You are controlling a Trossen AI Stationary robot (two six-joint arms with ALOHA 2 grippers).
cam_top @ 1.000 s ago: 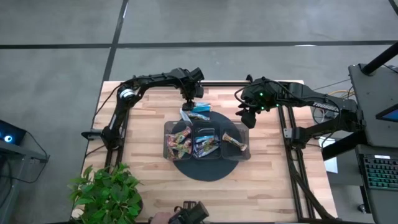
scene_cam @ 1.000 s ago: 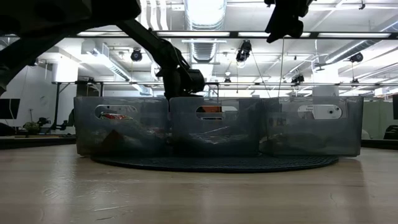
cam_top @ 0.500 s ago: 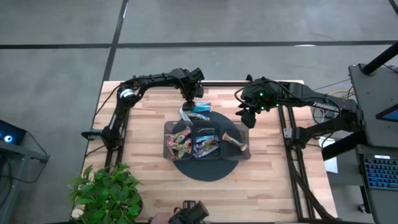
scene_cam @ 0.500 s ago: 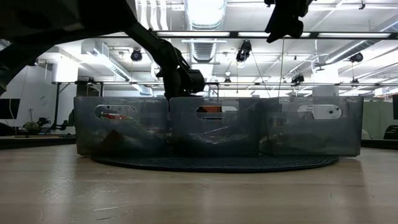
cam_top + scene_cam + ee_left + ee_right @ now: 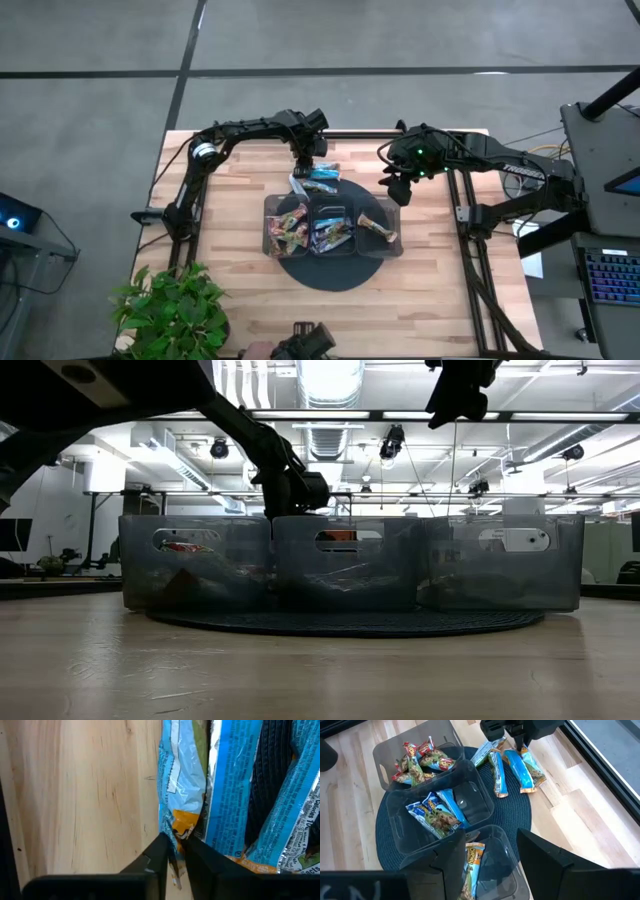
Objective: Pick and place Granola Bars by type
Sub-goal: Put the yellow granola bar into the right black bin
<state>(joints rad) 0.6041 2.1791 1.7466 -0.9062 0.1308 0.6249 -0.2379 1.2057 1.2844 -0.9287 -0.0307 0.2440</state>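
Fingers [image 5: 156, 851] of the left gripper [image 5: 175, 851] pinch the end of a light blue bar [image 5: 182, 795], nearly closed on its crimped foil edge. That bar lies on the table [image 5: 230, 290] at the far edge of the round dark mat [image 5: 330, 272], in a loose cluster with a few other light blue bars [image 5: 512, 770], some partly on the mat. From the right wrist view the left gripper stands directly over this cluster, just beyond the tray [image 5: 385, 772].

Inside the tray's three compartments, sorting looks well under way. One end compartment holds a heap of reddish multicolour bars [image 5: 420, 760]; the middle one holds a couple of dark blue bars [image 5: 437, 815]; the other end compartment holds one light blue bar [image 5: 472, 855] with an orange end. No reddish or dark blue bars show loose on the table, so what is left seems to be the light blue cluster, which by type would go with the lone bar at the end.

Off to the side, the right gripper [image 5: 397, 180] hangs above the table near the tray's right end, its fingers spread apart and empty. A potted plant [image 5: 175, 305] sits at the table's near left corner.
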